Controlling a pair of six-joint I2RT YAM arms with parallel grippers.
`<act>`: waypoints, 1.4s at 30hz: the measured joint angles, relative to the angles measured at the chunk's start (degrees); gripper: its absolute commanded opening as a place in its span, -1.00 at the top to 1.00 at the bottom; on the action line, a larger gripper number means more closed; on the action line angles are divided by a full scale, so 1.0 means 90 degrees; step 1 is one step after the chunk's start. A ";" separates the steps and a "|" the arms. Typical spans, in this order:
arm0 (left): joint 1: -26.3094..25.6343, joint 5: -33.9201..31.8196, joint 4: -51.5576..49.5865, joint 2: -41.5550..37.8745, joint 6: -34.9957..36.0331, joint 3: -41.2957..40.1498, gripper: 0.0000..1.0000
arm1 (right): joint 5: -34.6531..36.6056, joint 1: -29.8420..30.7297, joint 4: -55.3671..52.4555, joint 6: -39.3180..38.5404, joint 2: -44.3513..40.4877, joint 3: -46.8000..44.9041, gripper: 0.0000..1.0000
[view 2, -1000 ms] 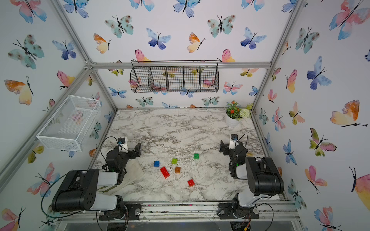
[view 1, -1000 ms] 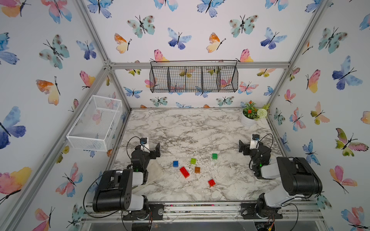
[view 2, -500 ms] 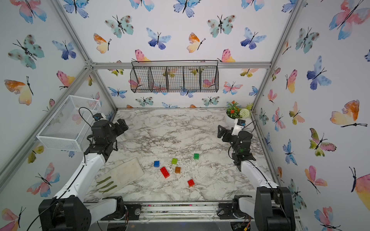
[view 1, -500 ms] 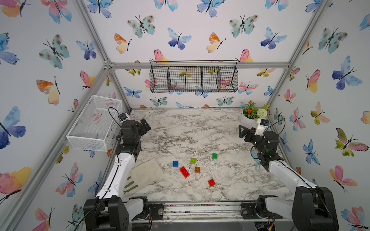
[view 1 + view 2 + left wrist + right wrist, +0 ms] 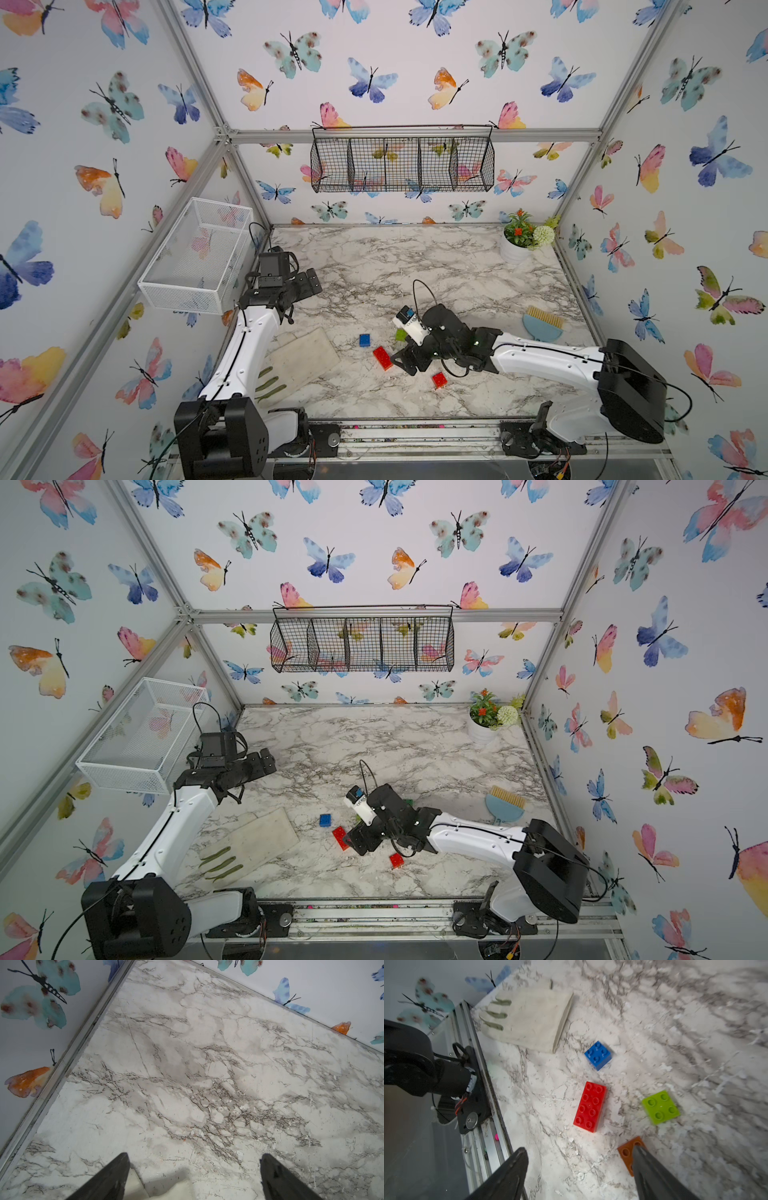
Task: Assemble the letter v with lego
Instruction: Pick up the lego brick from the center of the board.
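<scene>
At the far left a white basket [image 5: 195,253] hangs on the wall. Just right of it the left claw [image 5: 309,284] hovers above the desk [image 5: 415,266], released. In the left wrist view its fingers [image 5: 116,1176] stand wide apart over bare marble with nothing between them. Nearer, beside the left arm, a pale glove [image 5: 301,361] lies flat on the desk.

Right of the glove the lego lies loose, no brick joined to another, so the letter v is not yet built. The blue brick [image 5: 364,340] comes first, studs up, apart from the rest. The long red brick [image 5: 382,357] lies just near and right of it. The lime brick [image 5: 400,334] sits right of both, partly hidden by the right wrist in both top views.

The right claw [image 5: 402,363] is low over the desk just right of the long red brick, spread and gripping nothing. In the right wrist view the orange brick [image 5: 627,1152] lies on the desk partly under one finger [image 5: 652,1174]. Whether they touch I cannot tell. The small red brick [image 5: 439,379] lies near and right of the claw, alone. A sliver of the dark green brick [image 5: 409,802] shows beyond the right arm in a top view.

Further right a blue brush [image 5: 542,326] lies on the desk, and a potted plant [image 5: 519,241] stands in the far right corner.
</scene>
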 measured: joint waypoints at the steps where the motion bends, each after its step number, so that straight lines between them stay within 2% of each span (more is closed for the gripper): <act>1: 0.0000 -0.0019 -0.0032 -0.0002 0.0022 -0.0012 -0.97 | 0.0097 0.0114 -0.0087 0.0000 0.0199 0.0102 -0.65; 8: 0.0024 -0.0274 -0.0211 -0.0206 0.0056 -0.0335 -0.97 | 0.0714 0.0386 -0.0670 0.0002 0.1433 0.0945 -0.58; 15: 0.0024 -0.0398 -0.0216 -0.0226 0.0070 -0.0357 -0.97 | 0.1032 0.0398 -0.0950 0.0000 0.1962 0.1593 -0.53; 24: 0.0024 -0.0491 -0.0221 -0.0335 0.0085 -0.0357 -0.97 | 0.1127 0.0522 -0.1008 -0.0136 0.2361 0.1865 -0.48; 42: 0.0024 -0.0629 -0.0223 -0.0335 0.0087 -0.0357 -0.97 | 0.1579 0.0653 -0.1698 -0.0692 0.2754 0.2319 0.41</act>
